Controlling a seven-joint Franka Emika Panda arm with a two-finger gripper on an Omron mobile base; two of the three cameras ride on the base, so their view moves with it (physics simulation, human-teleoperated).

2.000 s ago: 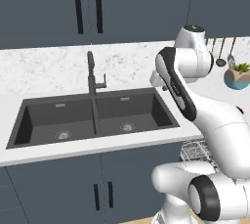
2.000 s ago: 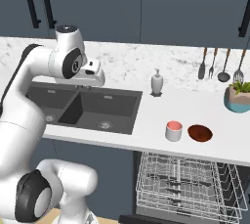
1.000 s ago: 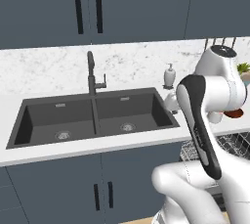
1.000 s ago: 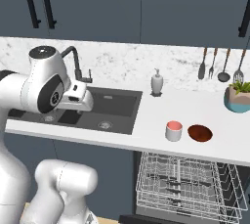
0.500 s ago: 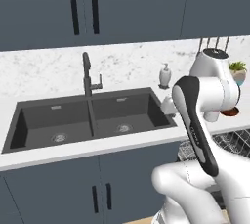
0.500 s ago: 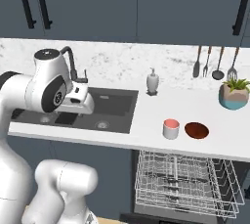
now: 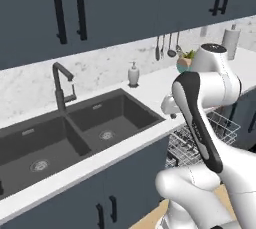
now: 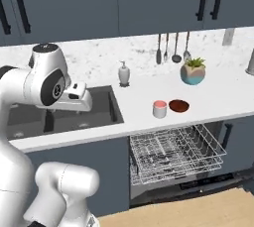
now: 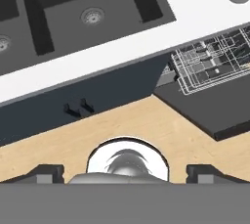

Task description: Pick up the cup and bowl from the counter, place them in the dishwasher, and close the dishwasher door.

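Wide open, the gripper (image 9: 125,171) held nothing and looked down at the wood floor (image 9: 122,125) in front of the cabinets. Its two dark tips (image 9: 46,173) stood far apart. The dishwasher door (image 9: 215,105) lay flat and open, and the white wire rack (image 8: 173,154) was pulled out over it. Up on the counter (image 8: 144,104), just above the rack, the cup (image 8: 159,109) stood right beside the bowl (image 8: 178,105), with the bowl on its right. The dark sink (image 7: 75,130) was to the left. Farther back stood a soap bottle (image 8: 124,74) and a plant pot (image 8: 193,72) by the wall.
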